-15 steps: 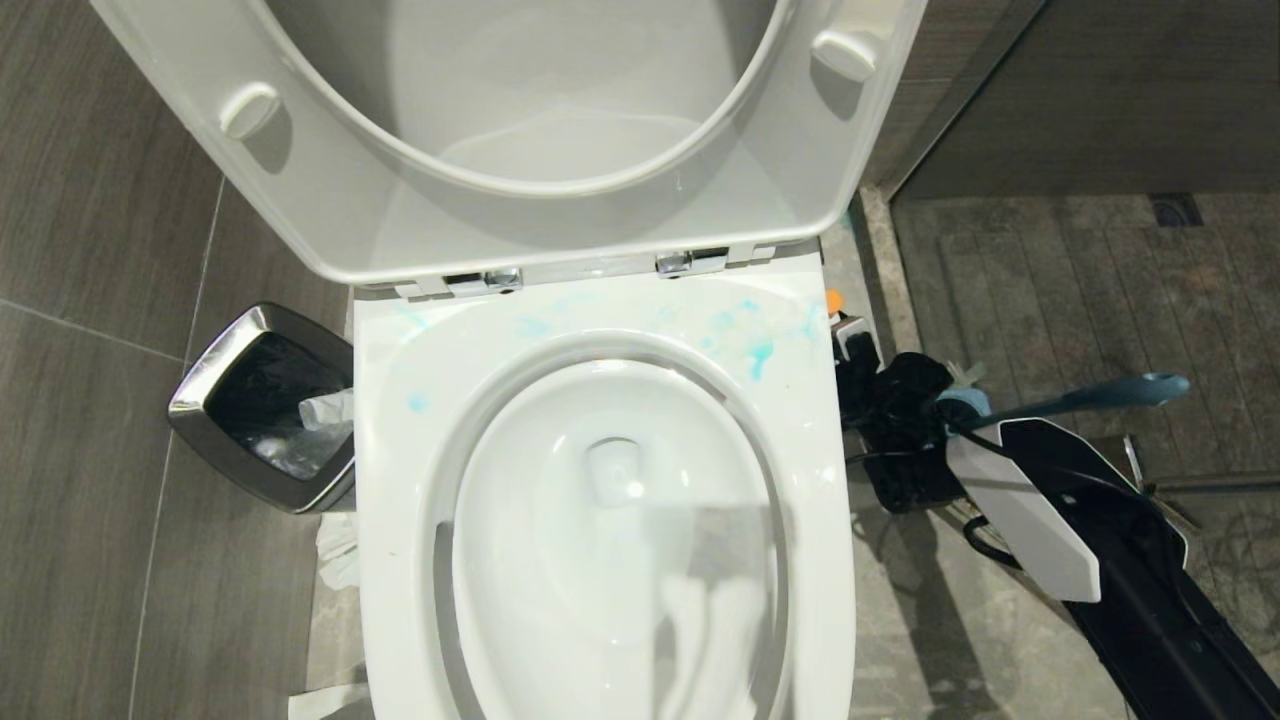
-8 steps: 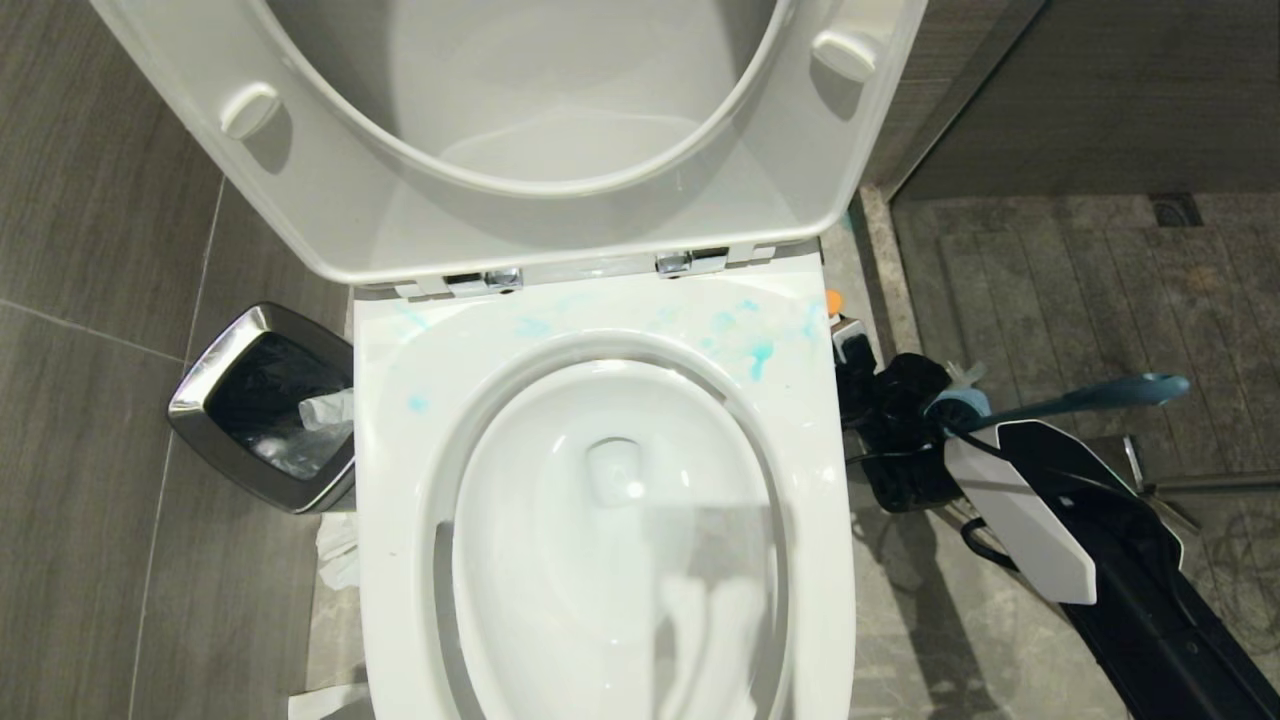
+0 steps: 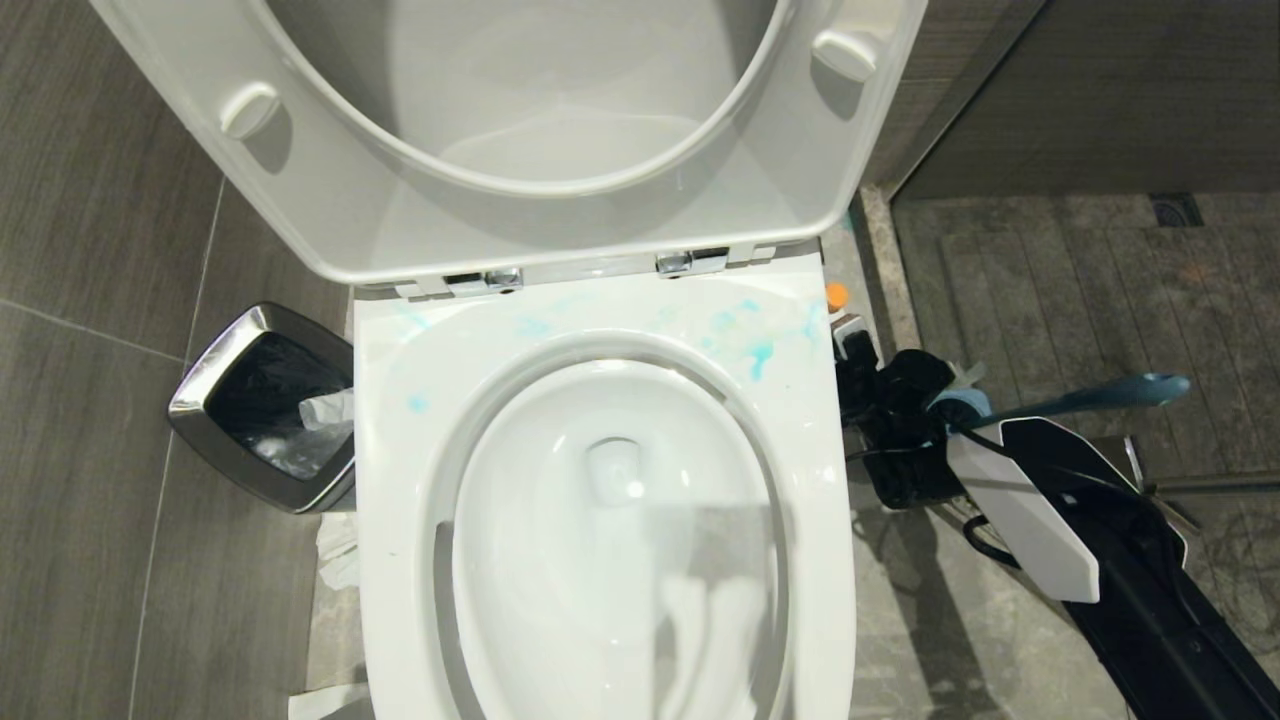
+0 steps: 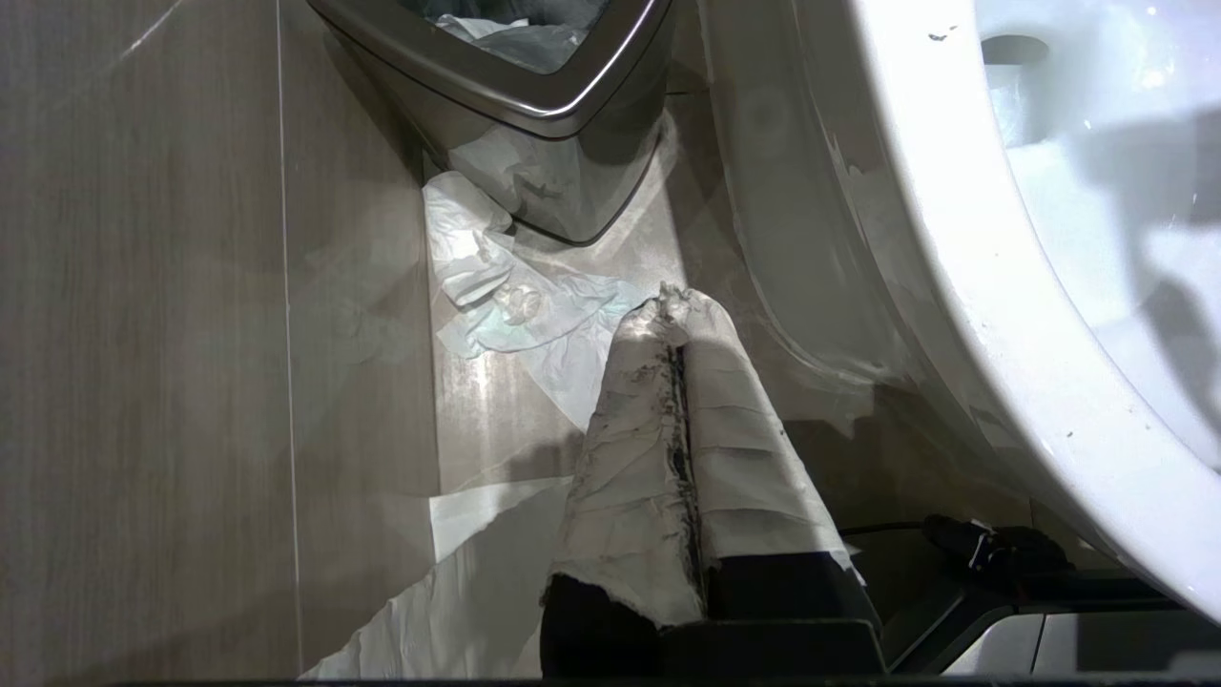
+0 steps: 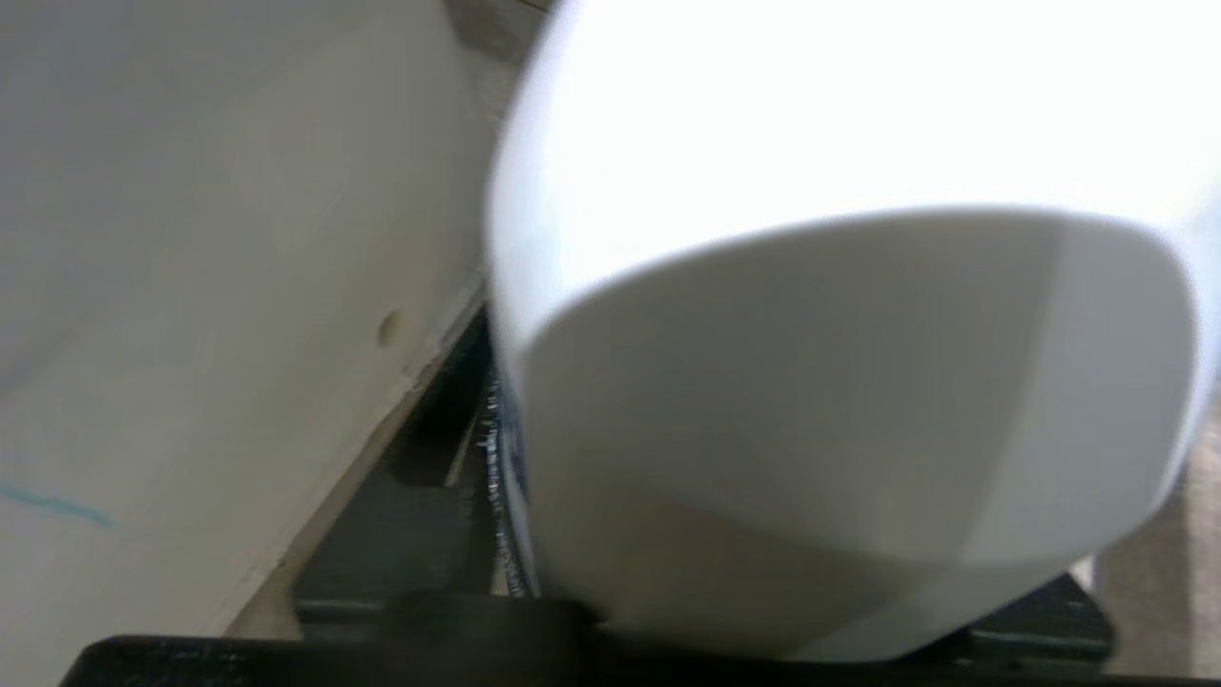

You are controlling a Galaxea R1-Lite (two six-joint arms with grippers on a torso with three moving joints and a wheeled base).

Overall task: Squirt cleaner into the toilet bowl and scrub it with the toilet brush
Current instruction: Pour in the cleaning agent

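We could not tell whether the right hand (image 3: 872, 392) gripped; it needed the bottle (image 5: 839, 382) clasped squarely, the left hand (image 4: 673, 320) lying closed.

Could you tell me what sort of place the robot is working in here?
Almost certainly a bathroom: a white toilet bowl with its seat raised, a steel-rimmed bin beside it on grey floor tiles, and a toilet brush standing at its other side.

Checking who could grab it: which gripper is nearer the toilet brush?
Right. The right gripper is beside the bowl's right side, next to the toilet brush handle. The left gripper hangs low on the toilet bowl's opposite side, by the bin.
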